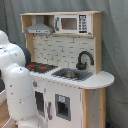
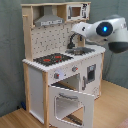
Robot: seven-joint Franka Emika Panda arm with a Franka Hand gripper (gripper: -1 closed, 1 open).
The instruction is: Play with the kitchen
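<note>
The kitchen (image 1: 75, 75) (image 2: 55, 75) is a tall white and light-wood toy with a grey hood, a black-red stovetop (image 2: 52, 59), a black faucet (image 1: 85, 59) and a sink (image 1: 71, 75). In the second exterior view its windowed oven door (image 2: 72, 102) hangs open and tilted down at the front. My white arm (image 2: 107, 31) with a blue light reaches in from the second exterior view's right. Its tapered end, the gripper (image 2: 76, 29), shows in front of the faucet and upper shelf. In the first exterior view only thick arm links (image 1: 17, 85) show at the left; the gripper is hidden there.
A grey curtain (image 1: 115, 40) hangs behind the kitchen. A toy microwave (image 1: 72, 23) sits in the top shelf. The floor (image 2: 15, 117) is light wood. The open oven door juts into the space in front of the kitchen.
</note>
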